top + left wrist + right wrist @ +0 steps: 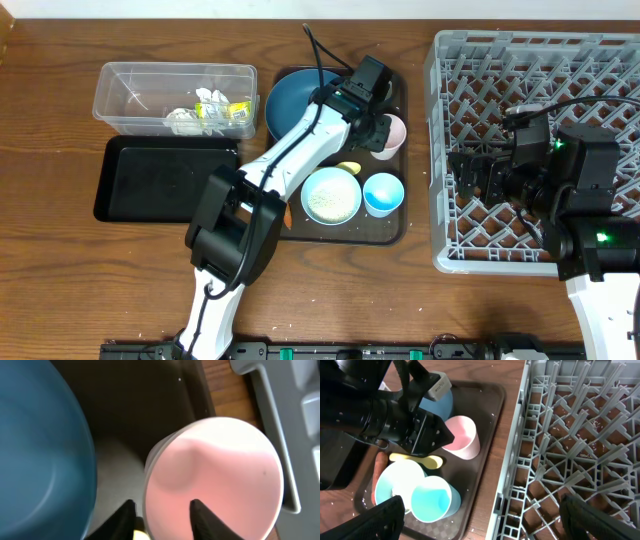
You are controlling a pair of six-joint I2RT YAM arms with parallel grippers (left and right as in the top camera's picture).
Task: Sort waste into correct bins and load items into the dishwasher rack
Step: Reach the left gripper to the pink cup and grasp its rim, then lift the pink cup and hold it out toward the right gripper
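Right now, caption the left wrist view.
Left gripper straddling the rim of the pale pink cup, beside the dark blue round plate.

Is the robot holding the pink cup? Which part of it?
The left gripper has one finger inside the pink cup and one outside, straddling its rim; whether it grips yet cannot be told. The right gripper holds nothing.

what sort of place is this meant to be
Likely a dish-clearing station, as in a kitchen or canteen: a large grey plastic dishwasher rack, a dark brown serving tray of cups, and a clear rectangular plastic tub holding crumpled paper waste.
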